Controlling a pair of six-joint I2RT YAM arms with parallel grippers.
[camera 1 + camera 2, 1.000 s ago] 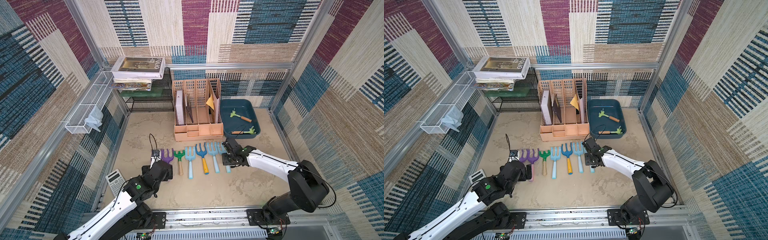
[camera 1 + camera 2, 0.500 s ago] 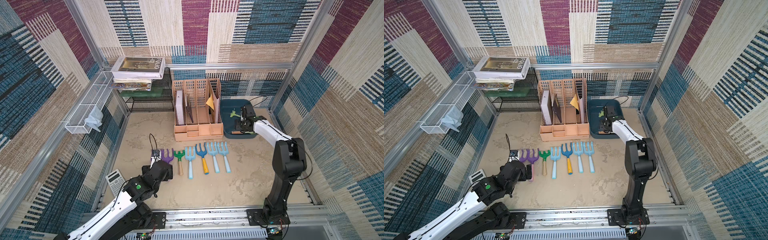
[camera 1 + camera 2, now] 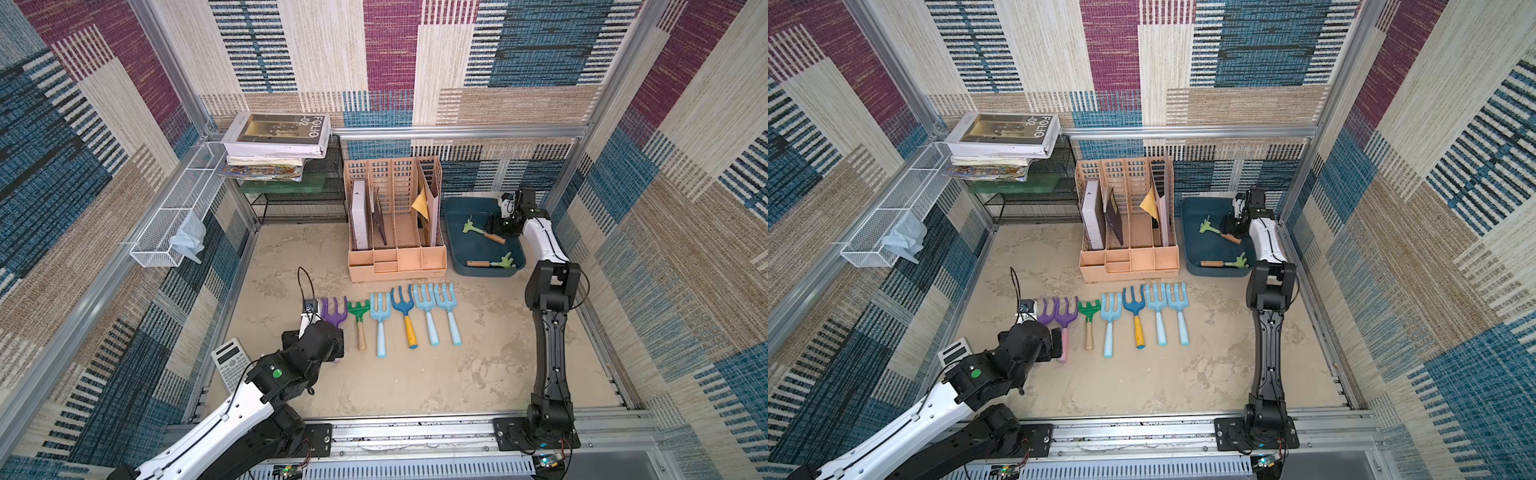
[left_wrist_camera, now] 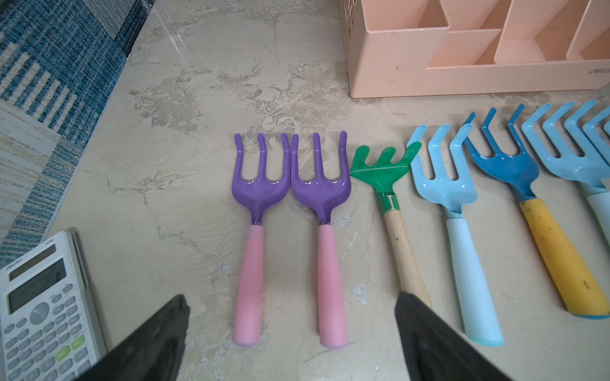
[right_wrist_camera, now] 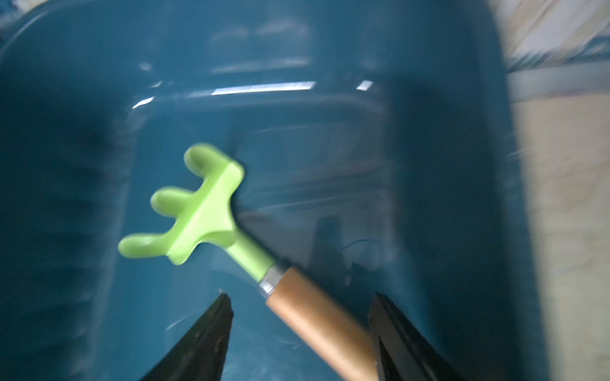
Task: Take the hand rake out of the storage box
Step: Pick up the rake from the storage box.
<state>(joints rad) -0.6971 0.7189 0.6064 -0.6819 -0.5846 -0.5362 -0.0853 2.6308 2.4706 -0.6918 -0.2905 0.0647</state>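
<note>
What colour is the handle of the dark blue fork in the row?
The handle is yellow; the left wrist view shows it best.

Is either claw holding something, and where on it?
Nothing is held. The right gripper is open astride the wooden handle of a green rake in the box; the left gripper is open and empty.

1. You have the storage box (image 3: 461, 253) at the back right, just beside the file organiser (image 3: 397, 259), which stands to its left.
2. In the box, your rear hand rake (image 3: 484, 233) lies toward the back and the front hand rake (image 3: 492, 263) lies along the front wall.
3. Before the organiser, the row of hand tools (image 3: 380, 307) lies side by side, handles frontward.
4. Your calculator (image 3: 230, 368) lies left of that row, nearer the front.
</note>
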